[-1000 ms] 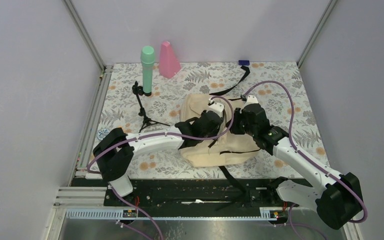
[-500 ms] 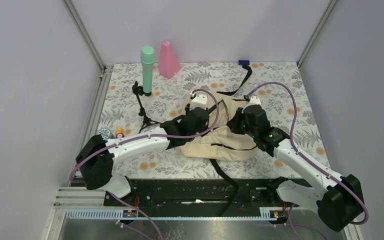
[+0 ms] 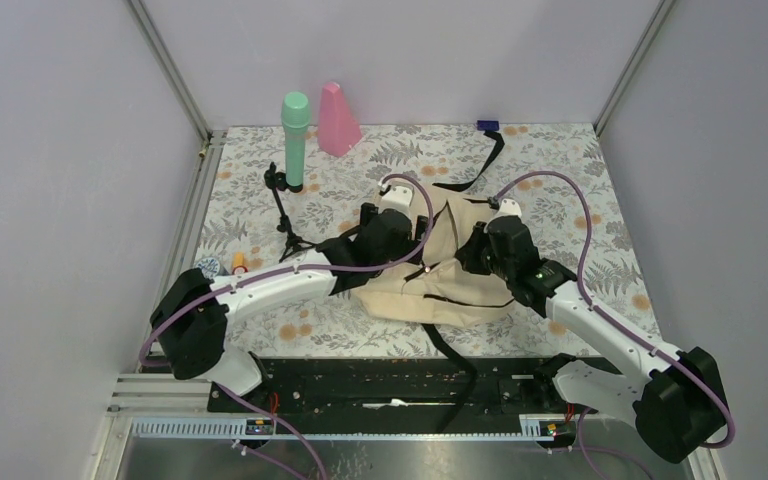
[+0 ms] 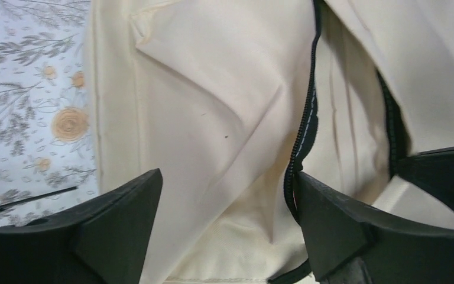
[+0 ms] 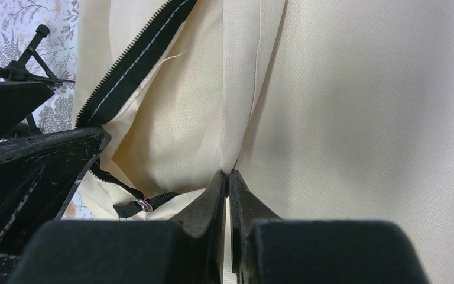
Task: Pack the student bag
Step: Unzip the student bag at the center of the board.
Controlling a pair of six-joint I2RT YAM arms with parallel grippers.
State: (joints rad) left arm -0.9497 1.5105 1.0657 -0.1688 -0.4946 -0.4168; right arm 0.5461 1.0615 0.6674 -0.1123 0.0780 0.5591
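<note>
Large cream fabric backpack with black zipper trim (image 3: 460, 300), slumped on the floral-print bench (image 3: 550, 145), midway across and toward its near edge. The right claw (image 5: 227, 177) pinches a fold of its cloth, probably to hold the zipper mouth apart; the left claw (image 4: 226, 186) stands wide and empty just over the fabric beside the zipper.

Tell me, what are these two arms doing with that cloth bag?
They are working on a cream backpack lying on the table. The right pincer is shut on a fold of its fabric. The left pincer hovers open just above the black zipper. A green microphone stands outside it at the back.
</note>
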